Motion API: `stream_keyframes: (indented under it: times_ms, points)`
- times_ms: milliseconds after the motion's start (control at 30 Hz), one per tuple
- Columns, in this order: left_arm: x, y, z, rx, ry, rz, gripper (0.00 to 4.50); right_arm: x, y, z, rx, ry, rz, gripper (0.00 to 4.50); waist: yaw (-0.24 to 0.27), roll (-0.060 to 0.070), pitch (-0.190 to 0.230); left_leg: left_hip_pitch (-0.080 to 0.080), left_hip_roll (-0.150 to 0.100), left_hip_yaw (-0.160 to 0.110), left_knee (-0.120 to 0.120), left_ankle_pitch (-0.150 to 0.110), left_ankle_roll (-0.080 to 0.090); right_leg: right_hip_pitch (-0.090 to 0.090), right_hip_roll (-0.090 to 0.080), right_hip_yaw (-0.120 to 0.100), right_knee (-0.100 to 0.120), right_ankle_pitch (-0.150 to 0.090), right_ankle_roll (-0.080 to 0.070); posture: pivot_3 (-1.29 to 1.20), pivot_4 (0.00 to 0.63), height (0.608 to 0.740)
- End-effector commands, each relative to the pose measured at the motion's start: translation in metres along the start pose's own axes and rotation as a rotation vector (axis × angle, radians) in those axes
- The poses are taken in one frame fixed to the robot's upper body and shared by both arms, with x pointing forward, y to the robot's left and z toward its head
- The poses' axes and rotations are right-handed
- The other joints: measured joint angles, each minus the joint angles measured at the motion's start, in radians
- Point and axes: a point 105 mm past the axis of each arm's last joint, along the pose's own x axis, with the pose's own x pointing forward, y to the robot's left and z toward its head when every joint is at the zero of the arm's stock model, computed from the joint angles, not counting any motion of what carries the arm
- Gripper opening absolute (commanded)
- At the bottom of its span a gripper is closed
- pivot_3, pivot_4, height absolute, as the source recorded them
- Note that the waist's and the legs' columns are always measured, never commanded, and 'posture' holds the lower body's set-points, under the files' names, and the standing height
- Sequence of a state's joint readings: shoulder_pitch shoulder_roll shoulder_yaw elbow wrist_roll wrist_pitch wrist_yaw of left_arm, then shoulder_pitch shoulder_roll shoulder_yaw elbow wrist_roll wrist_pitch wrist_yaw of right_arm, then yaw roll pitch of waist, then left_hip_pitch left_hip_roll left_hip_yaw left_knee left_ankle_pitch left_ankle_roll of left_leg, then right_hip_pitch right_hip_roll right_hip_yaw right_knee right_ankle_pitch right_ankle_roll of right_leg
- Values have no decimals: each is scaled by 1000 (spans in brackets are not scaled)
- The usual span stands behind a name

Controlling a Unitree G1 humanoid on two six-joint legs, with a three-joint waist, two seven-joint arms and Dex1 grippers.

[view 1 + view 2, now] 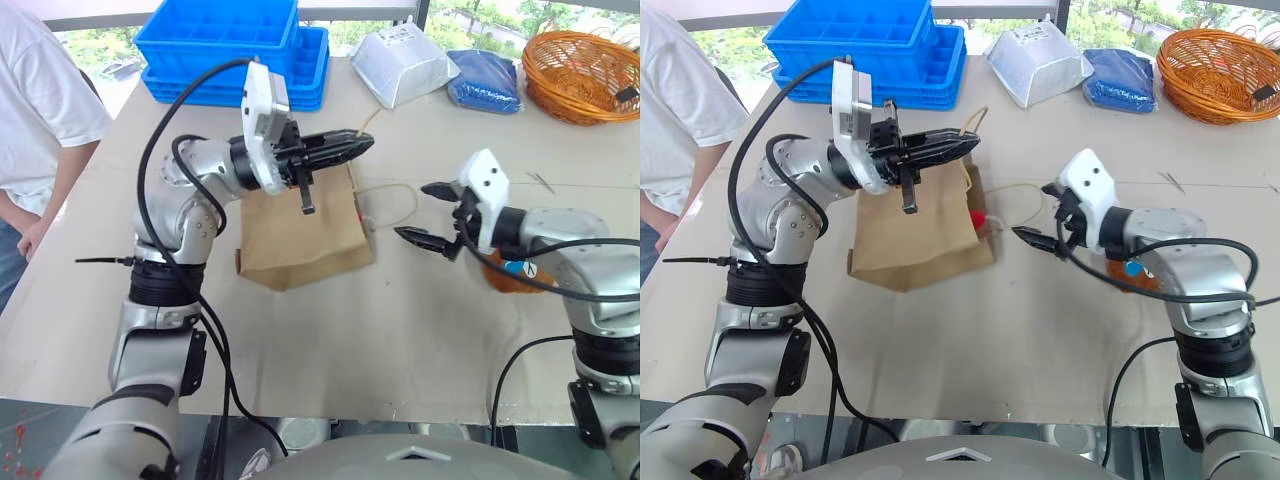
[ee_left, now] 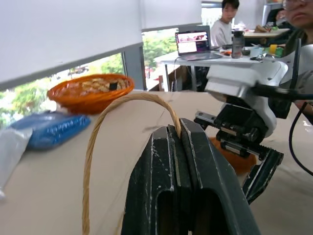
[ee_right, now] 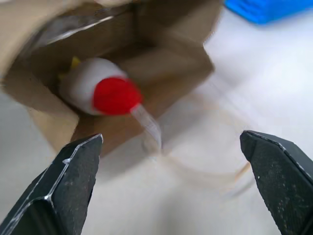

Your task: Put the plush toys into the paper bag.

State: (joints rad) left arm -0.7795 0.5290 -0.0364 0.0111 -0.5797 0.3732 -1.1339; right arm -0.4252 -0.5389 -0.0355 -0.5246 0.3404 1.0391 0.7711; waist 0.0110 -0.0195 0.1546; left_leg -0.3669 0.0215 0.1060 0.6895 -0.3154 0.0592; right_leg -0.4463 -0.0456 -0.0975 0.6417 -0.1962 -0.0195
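Observation:
The brown paper bag (image 1: 300,235) lies on the table with its mouth facing my right arm. My left gripper (image 1: 365,145) is shut on one twine handle (image 2: 98,142) and holds it up above the bag. The white rocket plush toy (image 3: 105,90) lies inside the bag's mouth, red tip (image 1: 980,218) pointing out. To the right of the mouth my right gripper (image 1: 413,211) hangs open with nothing between its fingers. The brown bear plush toy (image 1: 505,282) sits on the table behind my right forearm, partly hidden by it.
Stacked blue crates (image 1: 225,45), a white plastic bag (image 1: 400,62), a blue packet (image 1: 485,80) and an orange wicker basket (image 1: 585,70) line the far edge. A person in a white shirt (image 1: 35,110) stands at the table's left side.

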Motion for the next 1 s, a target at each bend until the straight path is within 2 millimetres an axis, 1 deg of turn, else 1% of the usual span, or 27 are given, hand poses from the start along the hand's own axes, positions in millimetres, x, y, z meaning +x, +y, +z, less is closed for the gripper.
stream_keyframes:
  times_ms: [33,100,200,267,333,367,433,467,500,533,600,700,800,900,1000]
  points:
    - [-3,-6,9,130,48,-98,0,-16,-2,4,-13,-4,-45,4472,-4,0,0,0,0,0,0,0,0,0,0,0,0,0,0,0,150,740]
    - [-6,-11,1,131,84,-125,0,-17,-3,0,8,14,-58,4472,-8,0,0,1,0,0,0,0,0,0,1,1,0,0,0,0,150,740]
    - [-13,-15,-14,92,111,-115,0,-16,-1,-8,28,44,-53,4472,-12,0,0,1,0,0,-1,0,0,0,1,1,0,0,0,0,150,740]
    - [-19,-16,-21,65,119,-77,0,-15,2,-7,-34,42,-47,4472,-13,0,0,1,0,0,-1,0,0,0,1,1,0,0,1,0,150,740]
    - [-24,-16,-21,43,115,-42,0,-13,5,-3,-105,18,-27,4472,-16,0,0,1,0,0,-1,0,0,0,1,1,0,-1,1,0,150,740]
    - [-28,-17,-22,33,121,-31,0,-10,5,-6,-128,30,-22,4472,-17,0,0,1,0,0,-1,0,0,0,1,1,0,-2,3,0,150,740]
    - [-33,-19,-24,22,137,-25,0,-4,4,-9,-129,39,-23,3959,-19,0,0,1,0,-1,-1,0,0,0,1,1,0,-2,4,0,150,740]
    - [-36,-20,-24,15,144,-21,0,0,4,-9,-96,28,-18,3739,-21,0,0,1,0,-1,-1,0,0,0,1,1,0,-2,4,0,150,740]
    - [-39,-20,-24,14,152,-15,0,5,1,-8,-12,8,-19,3250,-22,0,0,1,0,-1,-1,0,0,0,1,2,0,-2,4,0,150,740]
    - [-41,-19,-23,14,157,-6,0,11,-2,-10,62,14,-17,3250,-26,-1,0,1,0,-1,-1,0,0,0,1,2,0,-2,4,0,150,740]
    - [-42,-17,-20,22,154,13,0,17,0,-20,145,65,18,3250,-22,0,0,1,0,-1,-1,0,0,0,1,2,1,-1,2,0,150,740]
    - [-41,-15,-17,42,150,31,0,20,5,-21,278,76,65,3250,-16,0,0,0,0,-2,-1,0,0,0,1,1,0,0,0,0,150,740]
    - [-41,-15,-15,55,146,43,0,21,12,-20,325,92,111,3250,-17,0,0,-1,0,-2,-1,0,0,0,1,1,0,0,0,0,150,740]
    - [-41,-17,-13,57,142,52,0,27,12,-23,370,114,103,3250,-19,0,0,-1,0,-2,-1,0,0,0,1,1,0,0,0,0,150,740]
    - [-40,-20,-11,58,138,60,0,34,14,-19,417,97,114,3250,-25,0,0,0,0,-2,-1,0,0,0,1,1,0,0,0,0,150,740]
